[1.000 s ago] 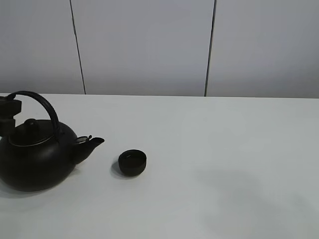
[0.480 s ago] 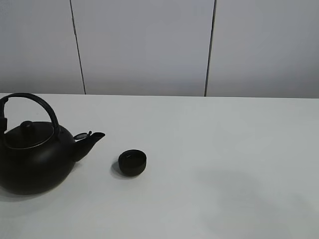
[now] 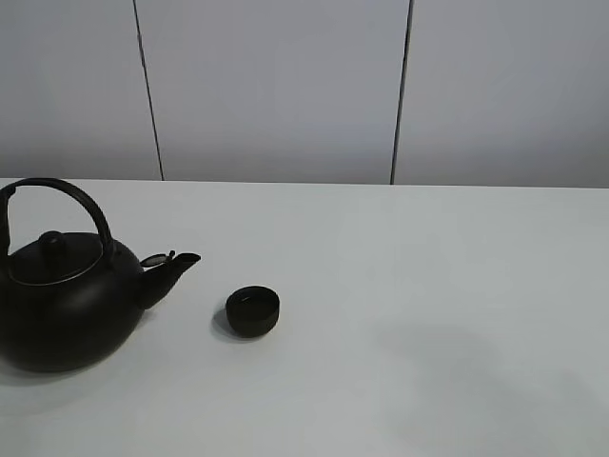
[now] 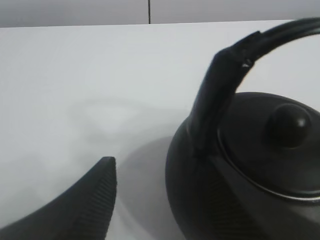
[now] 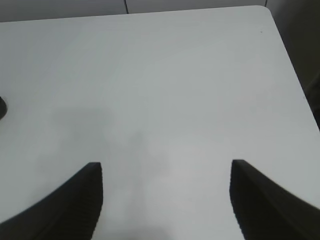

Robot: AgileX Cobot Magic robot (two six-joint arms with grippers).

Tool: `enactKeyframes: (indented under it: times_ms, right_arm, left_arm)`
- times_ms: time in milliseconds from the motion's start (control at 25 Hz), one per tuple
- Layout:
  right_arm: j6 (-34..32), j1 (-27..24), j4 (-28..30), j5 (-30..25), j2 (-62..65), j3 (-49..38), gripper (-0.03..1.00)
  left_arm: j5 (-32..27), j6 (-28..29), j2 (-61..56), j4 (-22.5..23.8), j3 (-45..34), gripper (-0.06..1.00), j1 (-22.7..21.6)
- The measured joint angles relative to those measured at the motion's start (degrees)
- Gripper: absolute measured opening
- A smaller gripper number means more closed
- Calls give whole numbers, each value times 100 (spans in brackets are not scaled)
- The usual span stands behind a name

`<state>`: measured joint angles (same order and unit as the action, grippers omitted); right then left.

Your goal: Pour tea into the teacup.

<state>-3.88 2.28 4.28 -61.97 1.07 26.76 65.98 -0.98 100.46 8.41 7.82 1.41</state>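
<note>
Right gripper (image 5: 165, 200) agape; matte-black teacup (image 3: 253, 310)

High front view spans the table (image 3: 428, 286); left wrist hugs the kettle (image 4: 250, 175), right wrist overlooks bare tabletop.

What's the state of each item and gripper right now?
kettle: upright on the table, lid on, nothing gripping its handle, spout toward the teacup.
teacup: upright, apart from the spout; contents not discernible.
left gripper: beside the kettle, one finger visible, opening unclear.
right gripper: open, empty.
</note>
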Motion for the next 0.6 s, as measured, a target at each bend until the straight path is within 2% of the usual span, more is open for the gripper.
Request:
enactKeyframes:
  times_ms: [320, 440, 600]
  right_arm:
    - [0, 0, 0, 0, 0, 0, 49]
    - [0, 0, 0, 0, 0, 0, 49]
    - [0, 0, 0, 0, 0, 0, 49]
  left_arm:
    - [0, 43, 0, -654, 66, 39, -19]
    - [0, 43, 0, -544, 307, 39, -219]
    - [-217, 162, 0, -47, 784, 39, -526]
